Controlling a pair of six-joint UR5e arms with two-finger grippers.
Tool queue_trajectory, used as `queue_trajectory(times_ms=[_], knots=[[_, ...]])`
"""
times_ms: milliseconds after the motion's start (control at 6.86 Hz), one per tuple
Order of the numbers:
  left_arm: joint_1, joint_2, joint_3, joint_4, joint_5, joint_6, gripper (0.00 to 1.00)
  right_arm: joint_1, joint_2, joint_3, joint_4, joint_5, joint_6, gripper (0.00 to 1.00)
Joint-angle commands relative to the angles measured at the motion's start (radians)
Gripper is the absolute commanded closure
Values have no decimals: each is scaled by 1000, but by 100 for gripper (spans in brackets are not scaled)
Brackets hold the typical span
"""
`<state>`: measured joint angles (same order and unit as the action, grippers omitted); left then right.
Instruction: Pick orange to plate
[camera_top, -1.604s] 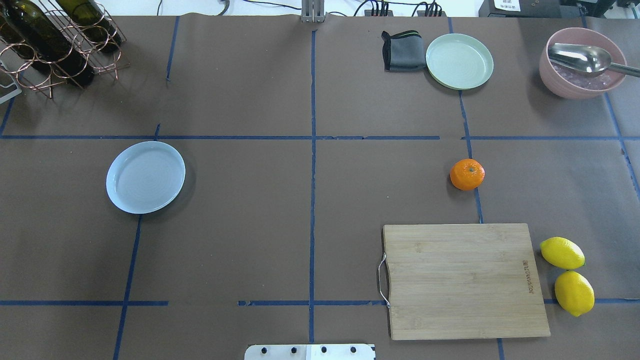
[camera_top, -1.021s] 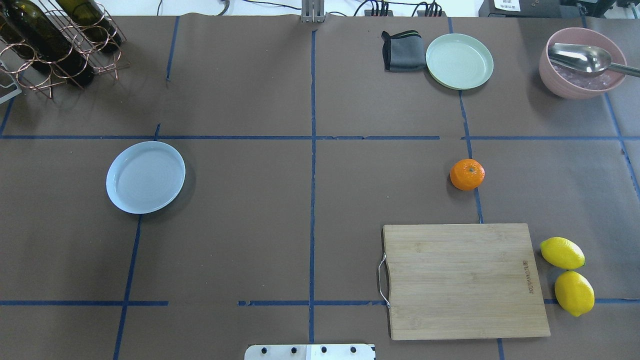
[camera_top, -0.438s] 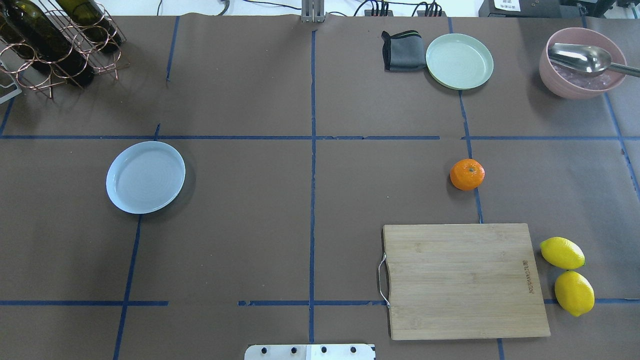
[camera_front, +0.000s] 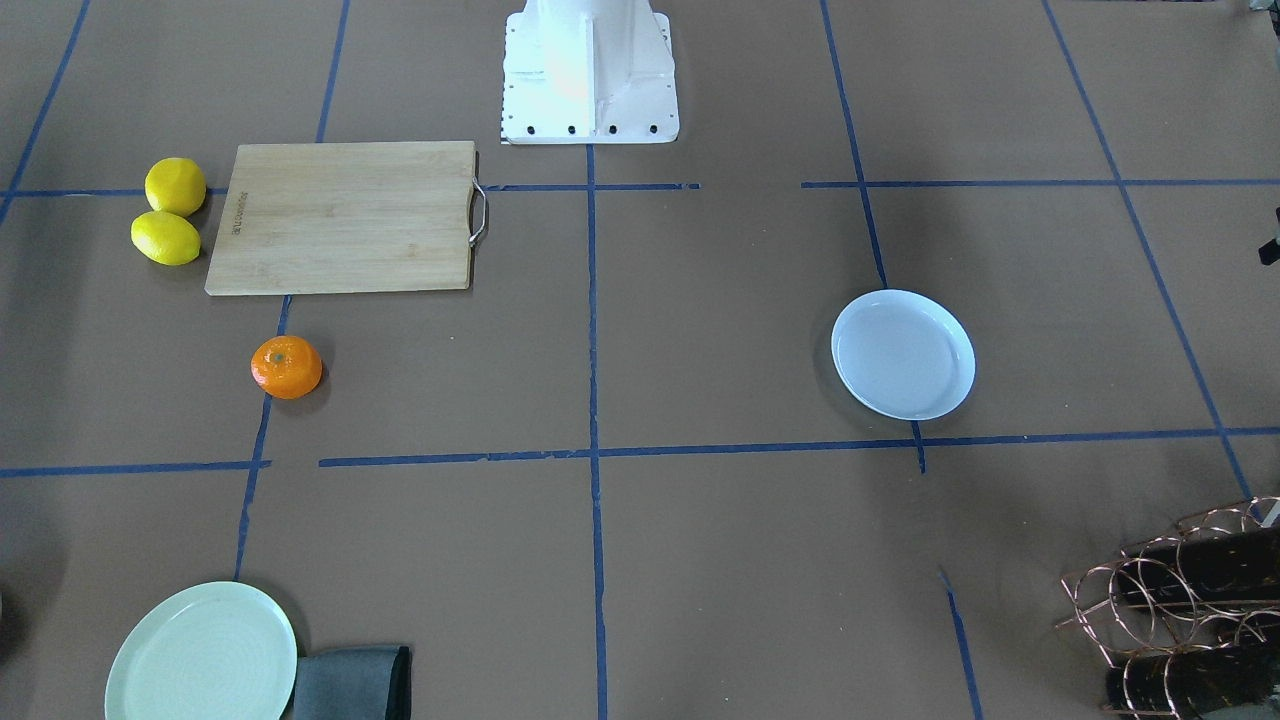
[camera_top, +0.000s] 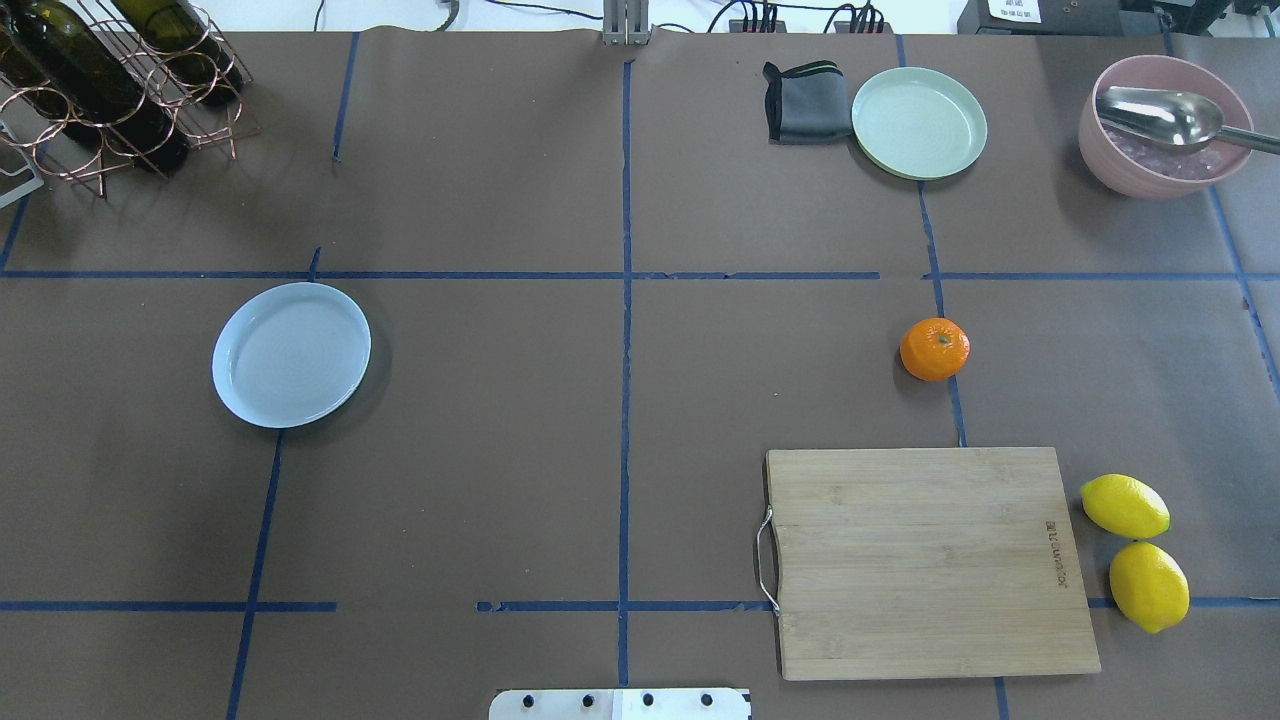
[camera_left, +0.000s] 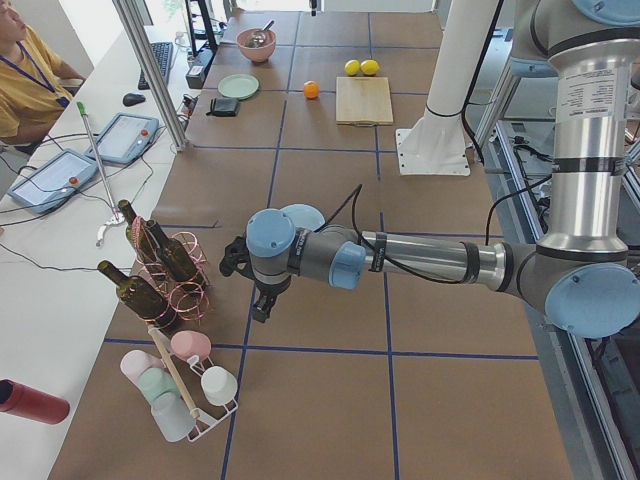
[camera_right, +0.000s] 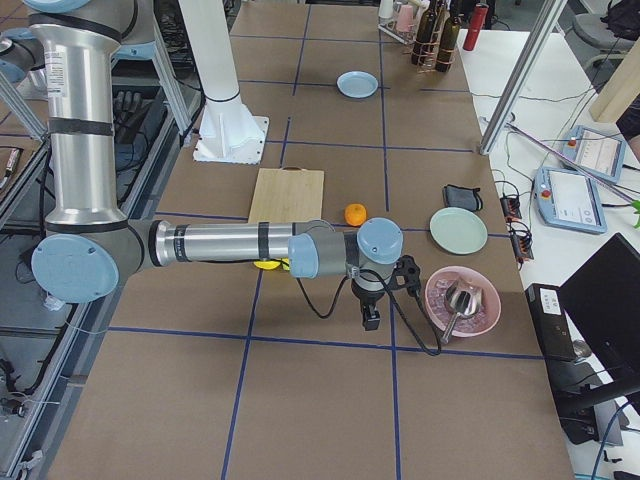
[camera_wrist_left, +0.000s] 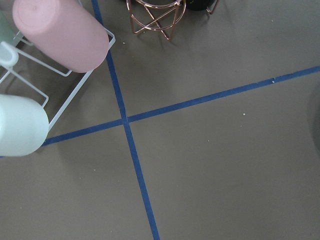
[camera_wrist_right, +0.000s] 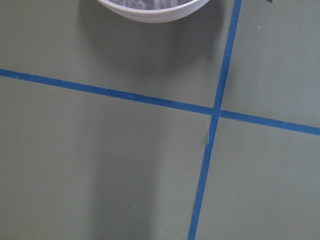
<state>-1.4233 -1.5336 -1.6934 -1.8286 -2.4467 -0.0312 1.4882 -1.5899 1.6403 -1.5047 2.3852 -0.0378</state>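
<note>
The orange (camera_top: 934, 349) sits on the brown table on my right half, just beyond the cutting board; it also shows as the orange (camera_front: 287, 367) and the orange (camera_right: 355, 214). The plate (camera_top: 291, 354), pale bluish-white and bare, lies on my left half, seen too as the plate (camera_front: 903, 354). My left gripper (camera_left: 258, 305) hangs over the table's left end near the bottle rack. My right gripper (camera_right: 370, 320) hangs beside the pink bowl, past the orange. Both show only in the side views, and both are wide open.
A wooden cutting board (camera_top: 930, 560) and two lemons (camera_top: 1135, 550) lie near my right. A pale green plate (camera_top: 919, 122), a grey cloth (camera_top: 805, 102) and a pink bowl with a spoon (camera_top: 1160, 125) stand at the far right. A bottle rack (camera_top: 110, 80) fills the far left corner. A person (camera_left: 25, 70) sits beside the table.
</note>
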Motion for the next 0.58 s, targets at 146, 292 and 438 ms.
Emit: queue_trajectory(times_ms=[146, 292, 438], knots=[[260, -44, 55, -260, 11, -535, 0, -2, -7, 1, 33, 3, 1, 0], [333, -86, 95, -303, 79, -647, 0, -2, -9, 0, 61, 2, 1, 0], [422, -101, 98, -323, 219, -739, 0, -3, -9, 0, 61, 6, 1, 0]])
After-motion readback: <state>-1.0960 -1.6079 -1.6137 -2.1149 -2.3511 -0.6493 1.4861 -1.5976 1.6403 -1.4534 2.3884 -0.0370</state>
